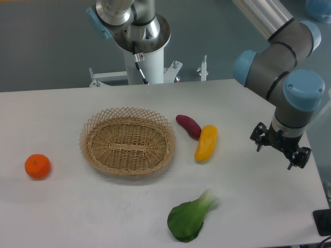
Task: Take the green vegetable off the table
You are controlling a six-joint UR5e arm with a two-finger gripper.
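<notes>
In the fixed camera's view the arm reaches in from the upper right, and its gripper (pixel 280 146) hangs over the right side of the worktop (pixel 62 206), pointing down. The fingers (pixel 296 159) are dark and small at this angle; nothing sits between them, but I cannot tell how far apart they stand.

The green vegetable (pixel 190 218) lies flat on the worktop well apart from the fingers, to their left and nearer the camera, its pale stem end turned up toward them and its broad leaf away. It rests clear of everything else, which probably leaves room for a descent from above.

Left of the fingers lie a yellow vegetable (pixel 206 142) and a purple-red sweet potato (pixel 188 126), touching each other. Farther left sits a wicker basket (pixel 127 141), and beyond it an orange (pixel 38 166).
</notes>
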